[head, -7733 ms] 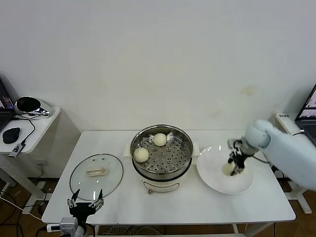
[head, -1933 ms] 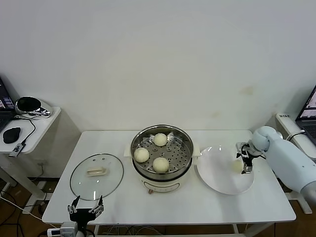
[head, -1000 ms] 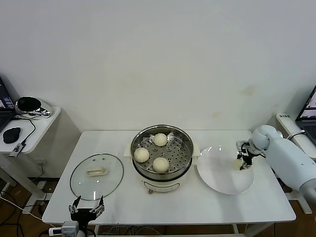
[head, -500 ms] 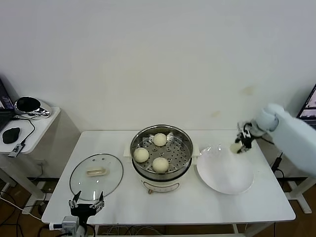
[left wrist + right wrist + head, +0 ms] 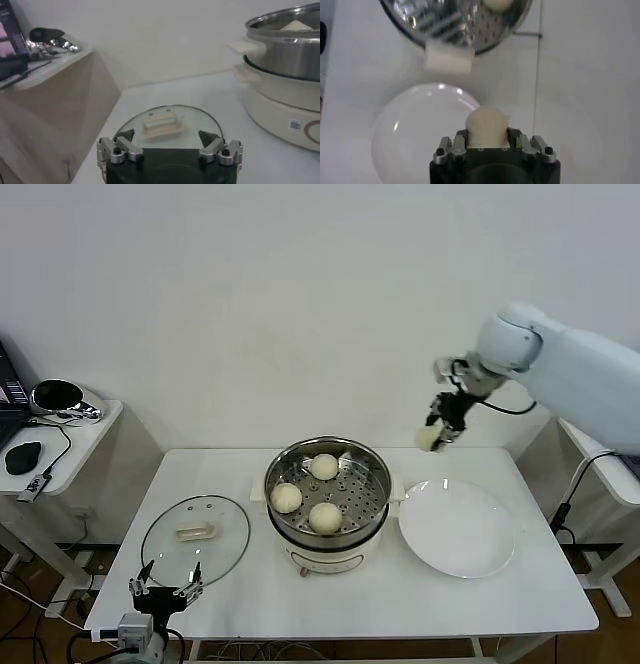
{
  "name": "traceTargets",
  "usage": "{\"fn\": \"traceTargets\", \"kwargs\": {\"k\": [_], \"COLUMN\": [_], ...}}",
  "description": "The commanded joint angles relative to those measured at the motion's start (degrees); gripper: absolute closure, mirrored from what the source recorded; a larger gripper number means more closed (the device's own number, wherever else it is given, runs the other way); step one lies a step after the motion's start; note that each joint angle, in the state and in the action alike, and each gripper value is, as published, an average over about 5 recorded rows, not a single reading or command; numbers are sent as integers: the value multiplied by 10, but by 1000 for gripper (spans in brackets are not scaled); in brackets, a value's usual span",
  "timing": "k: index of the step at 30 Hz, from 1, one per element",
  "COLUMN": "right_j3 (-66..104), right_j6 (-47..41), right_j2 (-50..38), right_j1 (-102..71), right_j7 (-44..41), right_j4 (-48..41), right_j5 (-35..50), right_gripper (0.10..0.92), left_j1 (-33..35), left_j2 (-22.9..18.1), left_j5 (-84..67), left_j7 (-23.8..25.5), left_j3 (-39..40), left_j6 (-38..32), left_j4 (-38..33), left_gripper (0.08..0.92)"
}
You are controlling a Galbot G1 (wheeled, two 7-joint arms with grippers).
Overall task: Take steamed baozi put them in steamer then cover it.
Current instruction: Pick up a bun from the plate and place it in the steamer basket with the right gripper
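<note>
White table [image 5: 520,599] below right claw [image 5: 437,434] (gripping baozi [image 5: 429,439]).

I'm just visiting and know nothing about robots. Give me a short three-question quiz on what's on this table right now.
1. How many baozi lie in the steamer?
2. True or false: the cover sits on the steamer.
3. The right gripper holds: A) the plate, B) a baozi, C) nothing.

Key
1. Three.
2. False; it lies on the table to the steamer's left, by the idle left gripper.
3. B; it is raised above the table, between steamer and plate.
</note>
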Motion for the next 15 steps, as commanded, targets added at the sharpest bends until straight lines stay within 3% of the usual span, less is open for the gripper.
{"fn": "traceTargets", "kwargs": {"k": [1,15], "right_j3": [-80,-19], "right_j6": [-44,-41], "right_j2": [111,176], "right_j1": [50,-89], "right_j7": [-1,14], "right_j4": [0,-85], "right_j5": [78,-13], "right_gripper": [524,525], "left_j1": [-2,-2], "left_j2": [1,-2], "left_j5": [3,-11], "left_j7": [1,7], "left_j3": [0,-2], "left_j6": [0,1], "left_j4": [-6,-8], "left_gripper": [177,177]}}
